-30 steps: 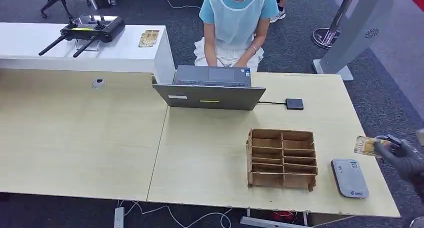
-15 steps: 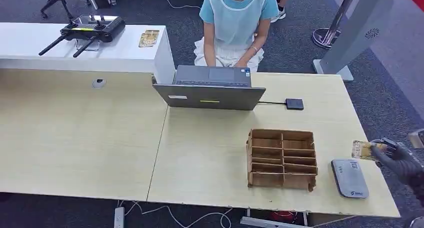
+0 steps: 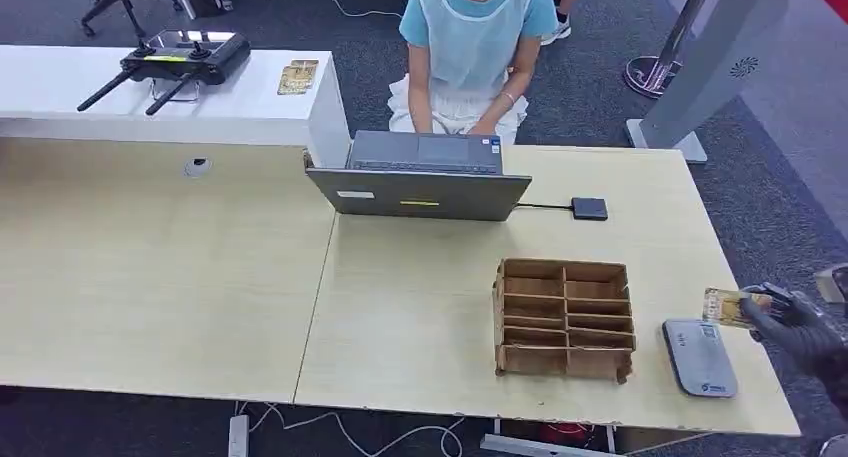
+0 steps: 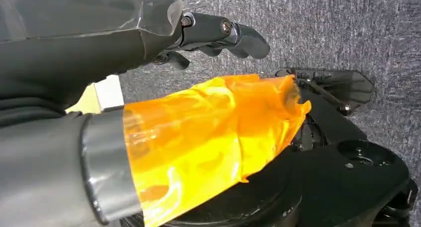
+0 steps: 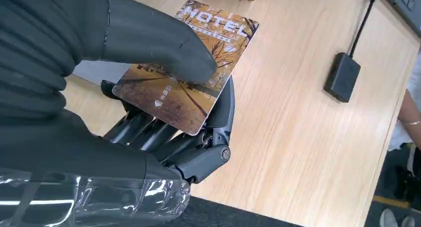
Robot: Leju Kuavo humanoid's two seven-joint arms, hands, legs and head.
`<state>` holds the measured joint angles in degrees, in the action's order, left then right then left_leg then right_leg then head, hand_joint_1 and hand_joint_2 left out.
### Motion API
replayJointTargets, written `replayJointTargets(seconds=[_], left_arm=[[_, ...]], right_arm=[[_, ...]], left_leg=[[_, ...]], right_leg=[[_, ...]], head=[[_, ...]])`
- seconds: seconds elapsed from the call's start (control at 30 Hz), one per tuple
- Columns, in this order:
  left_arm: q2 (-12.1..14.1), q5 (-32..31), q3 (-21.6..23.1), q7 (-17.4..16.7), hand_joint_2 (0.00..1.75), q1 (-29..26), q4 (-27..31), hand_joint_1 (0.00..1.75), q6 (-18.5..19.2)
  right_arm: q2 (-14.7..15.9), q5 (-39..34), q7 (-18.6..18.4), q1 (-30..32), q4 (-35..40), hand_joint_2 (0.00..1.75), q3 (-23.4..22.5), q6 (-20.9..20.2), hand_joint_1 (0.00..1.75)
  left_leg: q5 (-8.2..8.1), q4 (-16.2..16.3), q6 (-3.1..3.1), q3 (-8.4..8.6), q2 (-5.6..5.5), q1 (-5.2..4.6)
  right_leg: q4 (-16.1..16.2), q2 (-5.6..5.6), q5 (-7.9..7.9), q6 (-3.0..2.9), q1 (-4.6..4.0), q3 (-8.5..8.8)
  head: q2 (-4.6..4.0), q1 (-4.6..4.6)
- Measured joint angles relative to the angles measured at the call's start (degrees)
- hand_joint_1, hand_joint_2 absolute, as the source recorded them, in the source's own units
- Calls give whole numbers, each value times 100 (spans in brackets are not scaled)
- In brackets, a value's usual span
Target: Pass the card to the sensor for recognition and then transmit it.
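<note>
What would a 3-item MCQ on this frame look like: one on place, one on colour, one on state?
1. The grey sensor lies:
A. right of the wooden organizer
B. behind the laptop
C. on the white counter

2. The person's top is:
A. red
B. light blue
C. black

3. The right hand:
A. hangs open
B. holds the card
C. rests on the laptop

Key: 1 A, sensor sits at the table's right end beside the organizer. 2 B, top is light blue. 3 B, thumb presses the card against the fingers.
</note>
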<state>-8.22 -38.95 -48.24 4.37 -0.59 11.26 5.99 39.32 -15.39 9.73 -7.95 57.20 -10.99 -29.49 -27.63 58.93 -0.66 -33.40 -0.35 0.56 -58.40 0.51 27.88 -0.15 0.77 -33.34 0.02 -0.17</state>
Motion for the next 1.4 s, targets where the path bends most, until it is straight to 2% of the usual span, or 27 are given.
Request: replayJointTargets(seconds=[0.43, 1.4], left_arm=[[0, -63, -2, -15, 0, 3, 0, 0, 0], [0, -236, -96, -81, 0, 10, 0, 0, 20]], right_arm=[[20, 284, 37, 329, 66, 175, 42, -74, 175], [20, 579, -9, 343, -232, 175, 293, 37, 175]], left_leg=[[0, 0, 0, 0, 1, 0], [0, 0, 0, 1, 1, 0]], right_leg=[[0, 0, 0, 0, 0, 0], [0, 0, 0, 0, 0, 0]], head=[[0, 0], [0, 0]])
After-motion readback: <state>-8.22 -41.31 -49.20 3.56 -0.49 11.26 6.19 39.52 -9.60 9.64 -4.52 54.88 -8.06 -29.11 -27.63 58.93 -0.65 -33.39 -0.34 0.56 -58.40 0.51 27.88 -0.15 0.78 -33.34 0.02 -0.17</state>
